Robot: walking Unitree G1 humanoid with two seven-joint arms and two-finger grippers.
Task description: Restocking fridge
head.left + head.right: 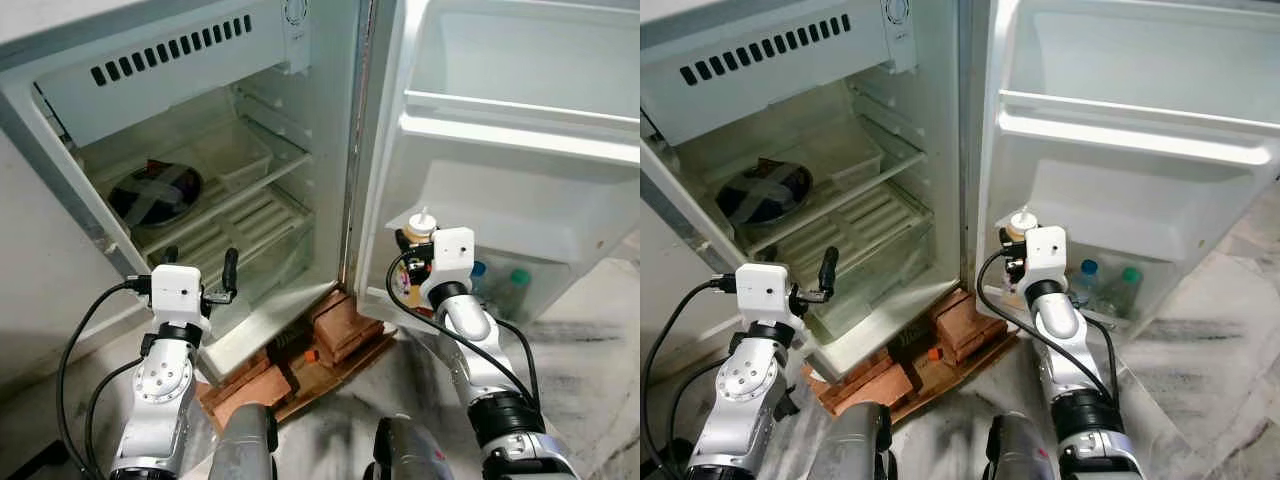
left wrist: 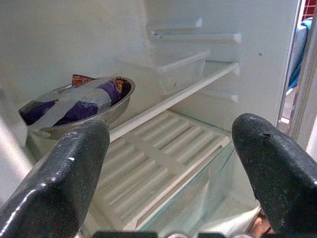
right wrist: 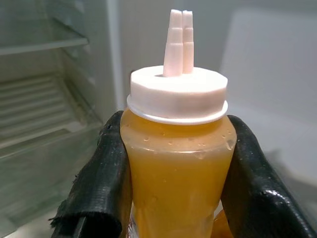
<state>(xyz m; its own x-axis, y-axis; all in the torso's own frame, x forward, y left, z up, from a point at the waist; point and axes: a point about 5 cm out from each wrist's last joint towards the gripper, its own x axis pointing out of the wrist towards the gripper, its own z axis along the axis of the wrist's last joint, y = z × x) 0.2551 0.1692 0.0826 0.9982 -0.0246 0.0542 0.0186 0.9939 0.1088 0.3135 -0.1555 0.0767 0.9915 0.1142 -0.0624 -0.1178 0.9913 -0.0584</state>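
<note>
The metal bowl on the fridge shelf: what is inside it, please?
Inside the metal bowl lies something purple, perhaps a packet, with pale tape strips crossed over the top. The tape and rim cover the rest, so its contents cannot be identified.

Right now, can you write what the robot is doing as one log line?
right gripper: shut on sauce bottle, by door shelf | left gripper: open, before fridge shelves | fridge door: open

Upper shelf: taped steel bowl (image 1: 155, 193) left, clear plastic tub (image 1: 243, 158) right | white slatted lower shelf (image 1: 250, 225): open | door bin (image 1: 560, 262): two capped bottles (image 1: 510, 290) right
</note>
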